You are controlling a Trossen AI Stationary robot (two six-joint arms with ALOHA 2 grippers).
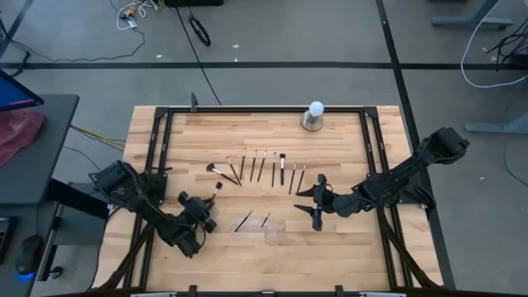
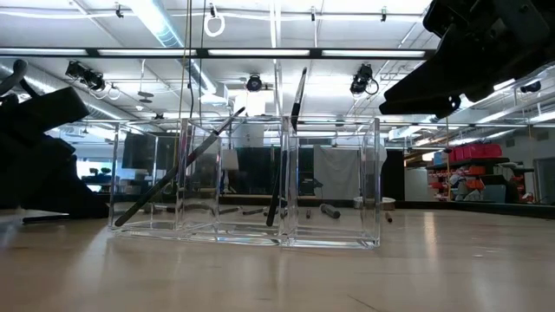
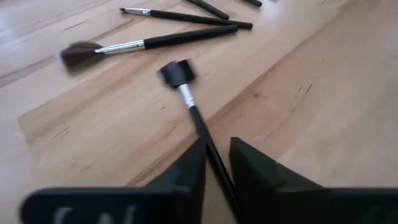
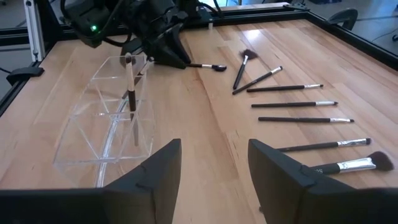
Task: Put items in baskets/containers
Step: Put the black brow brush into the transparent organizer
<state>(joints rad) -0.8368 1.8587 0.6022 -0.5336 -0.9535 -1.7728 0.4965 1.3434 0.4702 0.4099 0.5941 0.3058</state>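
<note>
Between the left fingers, the brush [image 3: 193,112] shows a flat black tuft.

A wooden table [image 1: 346,247] carries a row of brushes [image 1: 264,167] lying flat near its middle. A clear tray [image 4: 102,118] stands nearer the front edge. A white ball on a grey base [image 1: 314,116] sits at the far edge.

I make it twelve makeup brushes [image 1: 263,166] in all: nine in a loose row on the counter [image 1: 346,247], one lone brush [image 1: 217,190] lying apart from the row, and two more brushes [image 1: 243,220] leaning inside the clear tray [image 1: 279,233]. There's just the one tray, and one white ball on a grey base [image 1: 315,108].
</note>
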